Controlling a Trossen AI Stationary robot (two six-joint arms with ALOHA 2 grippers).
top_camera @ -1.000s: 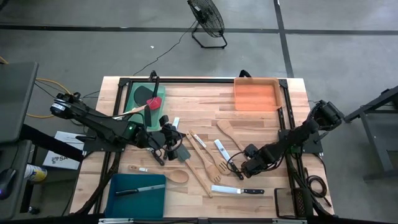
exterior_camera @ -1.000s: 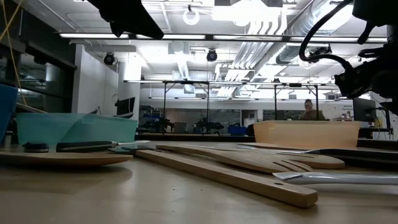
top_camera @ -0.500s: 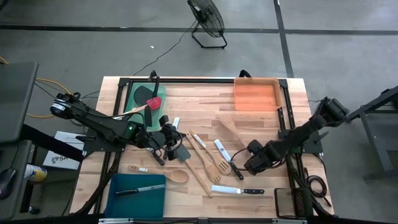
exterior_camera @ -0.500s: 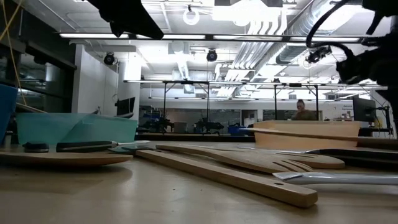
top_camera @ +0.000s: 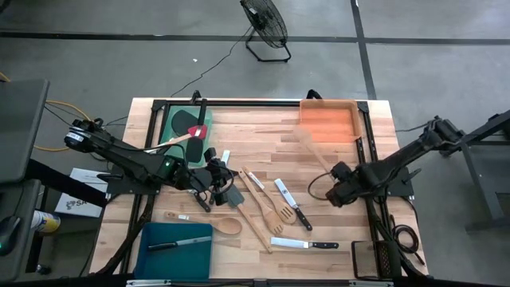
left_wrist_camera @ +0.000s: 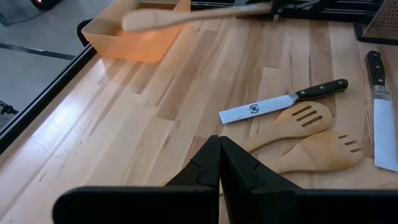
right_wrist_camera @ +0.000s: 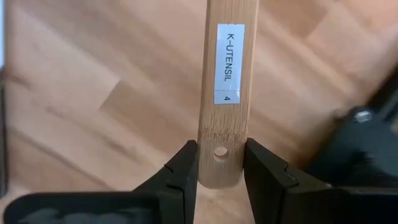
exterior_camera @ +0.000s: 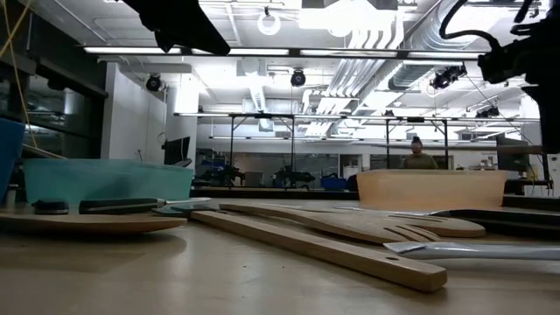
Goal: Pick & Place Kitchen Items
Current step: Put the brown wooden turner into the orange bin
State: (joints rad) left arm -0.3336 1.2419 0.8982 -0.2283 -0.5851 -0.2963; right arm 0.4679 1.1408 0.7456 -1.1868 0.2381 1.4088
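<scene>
My right gripper [top_camera: 335,177] is shut on a pale wooden spatula [top_camera: 316,150] labelled K-UTENSIL 4, held above the table just in front of the orange tray [top_camera: 328,119]. The spatula also shows in the left wrist view [left_wrist_camera: 186,15]. My left gripper [top_camera: 223,182] is shut and empty at the table's left middle, beside a black spatula [top_camera: 233,196]. Two wooden slotted turners [left_wrist_camera: 298,121], steel knives [left_wrist_camera: 283,102] and a wooden spoon [top_camera: 209,222] lie flat on the table. My right gripper [right_wrist_camera: 221,163] pinches the spatula's handle at its free end, by the hanging hole [right_wrist_camera: 222,134], one finger on each narrow side. The spatula runs straight out ahead, along the fingers. It is lifted clear of the table, its head toward the orange tray.
A green tray [top_camera: 170,131] at the far left holds a red-headed and a black spatula. A teal tray [top_camera: 151,251] at the near left holds a knife. A knife [top_camera: 307,244] lies near the front edge. A black mesh holder [top_camera: 370,259] stands at the near right corner.
My right gripper has lifted the wooden spatula off the table and carried it up and toward the far right, toward the orange tray. The spatula has swung with it, its head now near the tray's front. My left arm has kept still.
</scene>
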